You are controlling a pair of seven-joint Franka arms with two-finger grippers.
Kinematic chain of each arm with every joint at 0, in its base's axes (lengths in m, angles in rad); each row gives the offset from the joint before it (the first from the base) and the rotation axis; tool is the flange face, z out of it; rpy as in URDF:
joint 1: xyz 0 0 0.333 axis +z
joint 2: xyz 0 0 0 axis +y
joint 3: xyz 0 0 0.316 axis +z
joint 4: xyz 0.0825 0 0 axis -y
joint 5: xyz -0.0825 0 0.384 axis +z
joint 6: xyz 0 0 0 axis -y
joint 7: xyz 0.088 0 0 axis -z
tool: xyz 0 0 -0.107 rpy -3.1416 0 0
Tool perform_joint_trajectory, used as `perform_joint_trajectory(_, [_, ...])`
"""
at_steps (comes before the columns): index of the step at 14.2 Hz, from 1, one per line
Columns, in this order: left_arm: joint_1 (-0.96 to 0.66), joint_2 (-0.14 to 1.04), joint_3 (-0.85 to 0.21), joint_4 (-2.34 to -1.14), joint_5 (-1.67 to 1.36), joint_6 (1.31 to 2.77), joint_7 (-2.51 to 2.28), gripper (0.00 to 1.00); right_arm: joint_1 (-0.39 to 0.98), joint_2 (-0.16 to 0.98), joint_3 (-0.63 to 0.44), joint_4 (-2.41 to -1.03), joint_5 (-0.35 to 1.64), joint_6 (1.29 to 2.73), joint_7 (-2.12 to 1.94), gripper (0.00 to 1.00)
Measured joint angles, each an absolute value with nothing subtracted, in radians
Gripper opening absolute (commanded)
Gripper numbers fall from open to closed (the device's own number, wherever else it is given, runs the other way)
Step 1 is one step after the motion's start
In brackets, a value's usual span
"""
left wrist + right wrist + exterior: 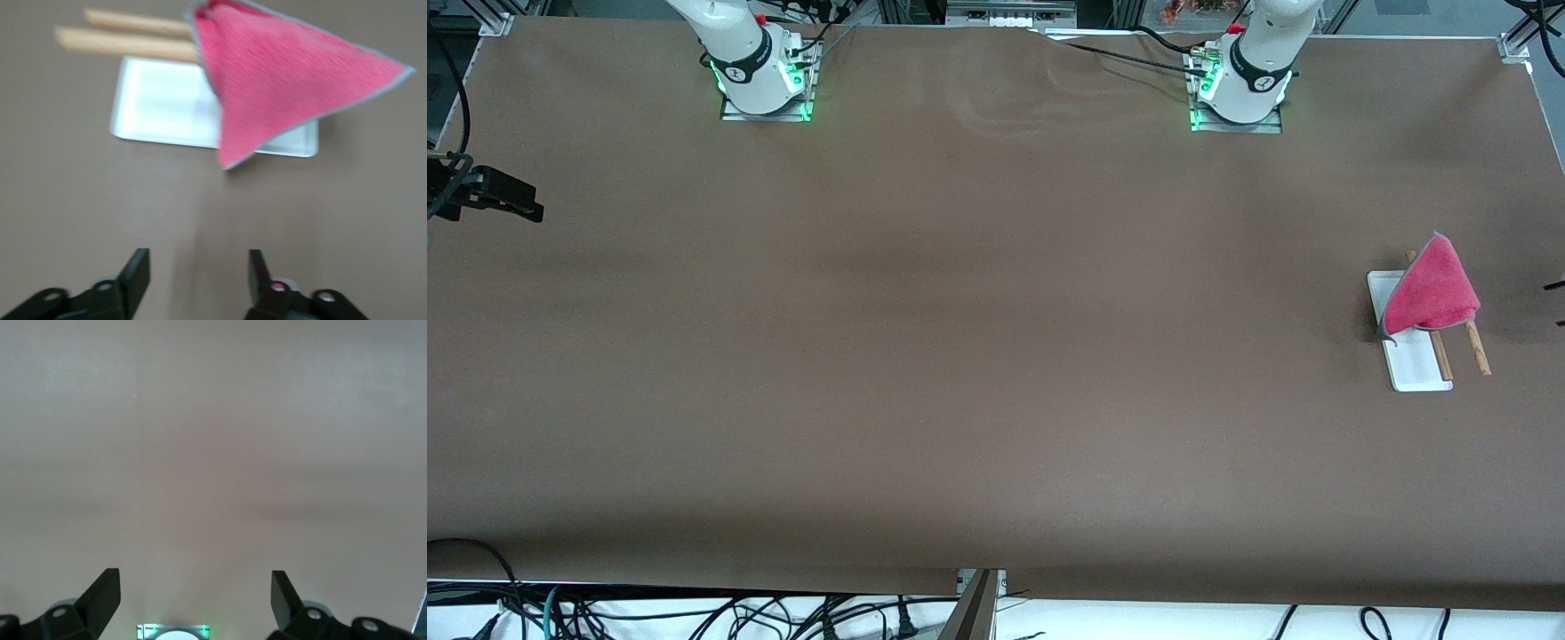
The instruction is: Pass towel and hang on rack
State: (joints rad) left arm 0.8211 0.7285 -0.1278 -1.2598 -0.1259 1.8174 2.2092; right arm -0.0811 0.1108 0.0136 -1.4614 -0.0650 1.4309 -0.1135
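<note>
The towel [1432, 292] hangs over the two wooden rods of the rack [1412, 363], pink-red side out with a pale grey edge, and covers the part of the rods farther from the front camera. In the left wrist view the towel [280, 73] drapes over the rods [127, 40] above the white base [160, 107]. My left gripper [198, 267] is open and holds nothing. Only its fingertips [1554, 286] show in the front view, at the left arm's end of the table. My right gripper [193, 583] waits open over bare table at the right arm's end.
A brown cloth covers the table. The right arm's base [758, 71] and the left arm's base [1240, 84] stand along the edge farthest from the front camera. Cables lie below the near edge [694, 613].
</note>
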Motion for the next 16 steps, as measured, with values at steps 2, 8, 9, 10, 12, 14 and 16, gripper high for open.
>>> perform_joint_trajectory(2, [0.780,0.726,-0.130,-1.204,-0.126,1.814,2.208,1.00,-0.081,0.111,0.009,-1.479,-0.064,1.423,-0.130,1.00])
perform_joint_trajectory(8, [0.714,0.650,-0.147,-1.173,-0.126,1.775,2.081,1.00,-0.081,0.109,0.018,-1.500,-0.063,1.418,-0.128,1.00])
perform_joint_trajectory(9, [0.698,0.623,-0.146,-1.184,-0.126,1.767,2.019,1.00,-0.080,0.107,0.027,-1.500,-0.063,1.418,-0.122,1.00])
perform_joint_trajectory(10, [0.684,0.589,-0.147,-1.202,-0.126,1.760,1.955,1.00,-0.079,0.106,0.036,-1.500,-0.063,1.418,-0.118,1.00])
perform_joint_trajectory(12, [0.639,0.497,-0.142,-1.265,-0.126,1.748,1.831,1.00,-0.078,0.103,0.052,-1.500,-0.063,1.418,-0.114,1.00])
perform_joint_trajectory(14, [0.540,0.380,-0.094,-1.357,-0.126,1.741,1.668,1.00,-0.078,0.099,0.057,-1.497,-0.063,1.418,-0.114,1.00])
perform_joint_trajectory(16, [0.390,0.251,-0.007,-1.472,-0.126,1.737,1.462,1.00,-0.078,0.099,0.057,-1.495,-0.063,1.418,-0.114,1.00])
